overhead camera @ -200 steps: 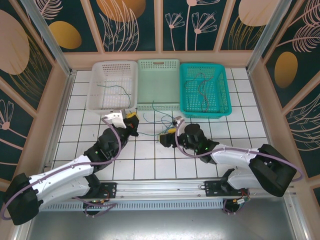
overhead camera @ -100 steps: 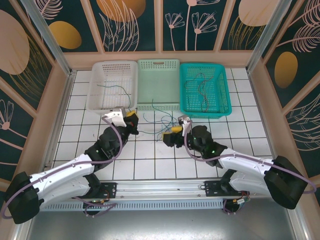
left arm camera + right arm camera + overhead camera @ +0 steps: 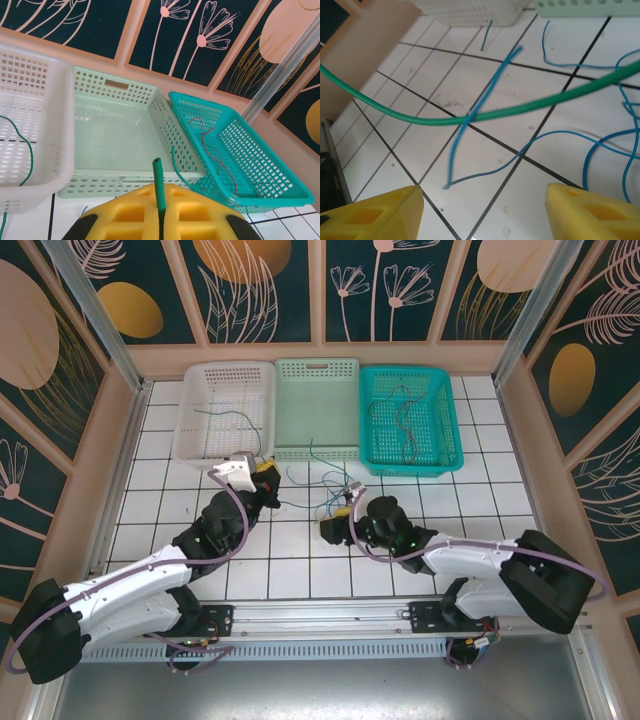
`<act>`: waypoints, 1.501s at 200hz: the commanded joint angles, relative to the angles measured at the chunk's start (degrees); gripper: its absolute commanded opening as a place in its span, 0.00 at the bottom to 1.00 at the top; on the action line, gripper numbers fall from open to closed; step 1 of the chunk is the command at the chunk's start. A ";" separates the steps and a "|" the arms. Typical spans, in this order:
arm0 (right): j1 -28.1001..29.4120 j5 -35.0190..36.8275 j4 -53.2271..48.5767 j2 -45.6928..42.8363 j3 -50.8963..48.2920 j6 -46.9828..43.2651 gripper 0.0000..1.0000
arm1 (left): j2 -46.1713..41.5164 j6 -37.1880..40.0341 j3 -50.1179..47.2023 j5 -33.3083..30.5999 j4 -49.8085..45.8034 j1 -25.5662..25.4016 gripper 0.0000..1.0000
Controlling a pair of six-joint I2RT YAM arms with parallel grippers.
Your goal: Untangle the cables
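The white-tiled table (image 3: 200, 540) carries everything. The left arm (image 3: 140, 580) reaches diagonally from the near-left corner, with its wrist high by the front edge of the white basket (image 3: 190, 410). The right arm (image 3: 470, 555) lies low from the near-right, pointing left toward the table's centre. A mint basket (image 3: 316, 365) and a teal basket (image 3: 452, 430) stand beside the white one along the far edge.

The left gripper (image 3: 160, 210) is clamped on a green cable (image 3: 158, 180), whose end sticks up between its yellow fingers. The right gripper (image 3: 482, 210) stands apart and holds nothing. It is above blue cables (image 3: 600, 145) on the tiles, and a green strand (image 3: 435, 120) stretches across ahead of it. A red-pink cable (image 3: 216, 156) lies in the teal basket, and a green wire (image 3: 30, 155) lies in the white one.
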 commanded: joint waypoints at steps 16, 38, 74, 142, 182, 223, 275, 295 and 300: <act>0.36 -0.42 6.25 3.14 1.92 0.52 0.42 | 0.19 -0.05 1.56 0.79 3.86 0.22 0.00; 0.35 0.25 6.72 3.23 2.05 0.67 0.19 | 0.65 0.01 1.61 0.85 3.92 0.25 0.00; 0.40 0.83 0.75 2.23 1.05 1.59 0.00 | -2.18 3.71 2.58 -3.52 0.21 0.37 0.00; 0.35 2.72 -6.99 3.14 0.69 5.72 0.28 | -8.12 12.06 5.82 -6.98 -7.21 0.79 0.00; 0.35 5.16 -12.21 -5.25 1.98 3.42 0.74 | -6.37 14.45 7.40 -1.95 -11.70 0.74 0.00; -0.40 11.82 -29.29 -18.68 5.96 -1.23 0.77 | -3.52 17.89 9.44 -0.31 -16.52 0.76 0.00; -3.48 15.19 -34.62 -20.94 11.94 -7.46 0.79 | 0.94 22.35 12.76 8.09 -17.80 0.71 0.00; -7.95 9.84 -31.17 -19.40 12.91 -7.40 0.80 | 3.02 24.04 14.58 10.35 -19.26 0.70 0.00; -9.25 8.04 -29.74 -19.02 12.91 -7.44 0.80 | 3.38 24.32 14.73 10.87 -19.29 0.67 0.00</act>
